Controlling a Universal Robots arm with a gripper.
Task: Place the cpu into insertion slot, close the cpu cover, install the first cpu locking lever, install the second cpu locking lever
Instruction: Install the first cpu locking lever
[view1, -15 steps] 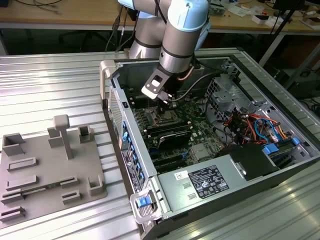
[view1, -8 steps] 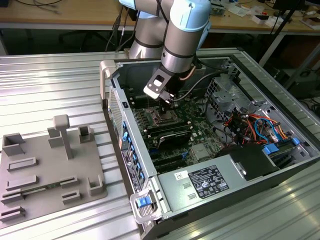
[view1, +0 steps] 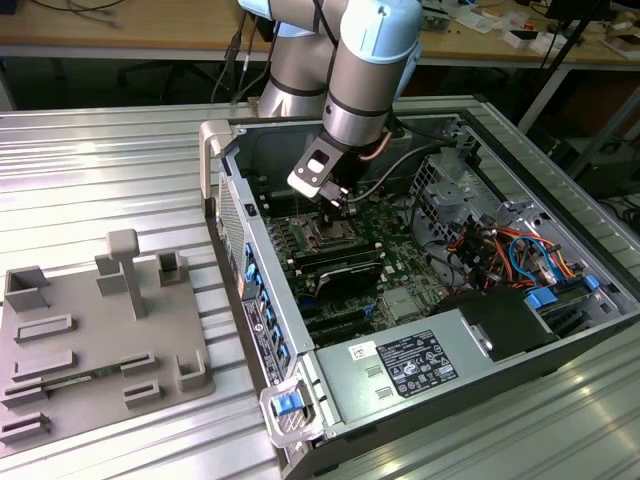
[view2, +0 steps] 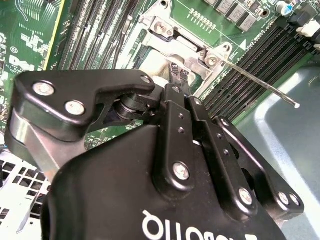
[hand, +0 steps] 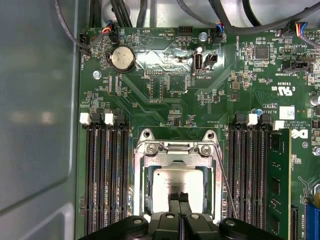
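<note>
Grey arm (view1: 362, 70) leans down into the computer case (view1: 250, 290), jaws pinched closed (holding nothing) over the cpu (hand: 172, 181).

Silvery-grey cpu (hand: 167, 182), green circuit board (hand: 165, 105)

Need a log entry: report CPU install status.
Fingers shut, tips over cpu. Cpu in insertion slot, cpu cover down. Both locking levers sticking out, unlatched.

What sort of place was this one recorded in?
Probably a robotics lab or workshop: a robot arm reaches into an open computer case on a ribbed metal table, with cluttered wooden workbenches behind.
</note>
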